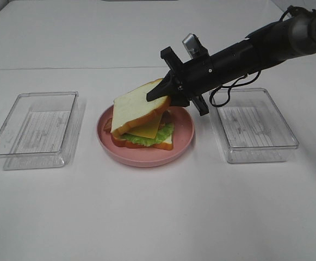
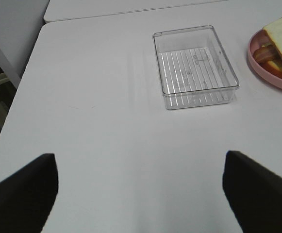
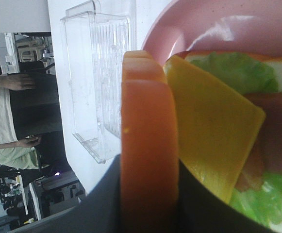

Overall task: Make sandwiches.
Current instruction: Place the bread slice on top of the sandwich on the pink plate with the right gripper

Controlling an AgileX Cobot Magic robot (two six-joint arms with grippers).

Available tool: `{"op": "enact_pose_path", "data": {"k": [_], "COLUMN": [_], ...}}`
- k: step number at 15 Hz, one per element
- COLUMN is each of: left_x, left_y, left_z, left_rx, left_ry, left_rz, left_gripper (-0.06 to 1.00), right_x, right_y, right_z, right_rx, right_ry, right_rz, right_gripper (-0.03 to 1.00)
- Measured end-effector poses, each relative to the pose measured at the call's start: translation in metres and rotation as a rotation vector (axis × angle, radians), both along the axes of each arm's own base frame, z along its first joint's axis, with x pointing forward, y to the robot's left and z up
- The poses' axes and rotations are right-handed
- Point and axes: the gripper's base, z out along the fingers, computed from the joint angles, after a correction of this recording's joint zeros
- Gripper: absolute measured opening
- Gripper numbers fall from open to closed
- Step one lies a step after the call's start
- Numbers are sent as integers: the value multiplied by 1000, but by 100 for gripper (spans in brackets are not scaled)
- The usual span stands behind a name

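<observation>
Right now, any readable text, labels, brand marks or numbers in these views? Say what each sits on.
None readable.
Left clear tray: ribbed floor with faint embossed marks, too faint to read.
Right clear tray: same faint marks, unreadable.
Pink plate, top bread slice, cheese: no print.
Right gripper, shut on the top bread slice: no visible label.
Room background in the right wrist view: too blurred to tell.

The top bread slice (image 1: pixel 137 106) covers most of the bacon (image 1: pixel 108 125) (only an edge shows); the right arm (image 1: pixel 266 41) runs off frame
</observation>
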Motion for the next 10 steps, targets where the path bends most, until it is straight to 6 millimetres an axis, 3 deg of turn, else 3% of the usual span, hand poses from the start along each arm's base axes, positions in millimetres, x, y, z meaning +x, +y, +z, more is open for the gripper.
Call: {"op": "enact_pose_path", "data": {"k": [3, 8, 10], "left_x": [0, 0, 0], "left_y": [0, 0, 0], "left_z": [0, 0, 0], "left_rx": [1, 1, 1], "left_ry": [0, 0, 0], "left_rz": [1, 1, 1], "left_gripper": [84, 84, 84], "right_x": [0, 0, 0], "right_y": [0, 0, -1], "right_z": [-13, -15, -13], "right_rx": [-9, -8, -26], "right_ry": [27, 32, 20], "right_rz": [-8, -11, 4], "right_gripper": [23, 23, 42]}}
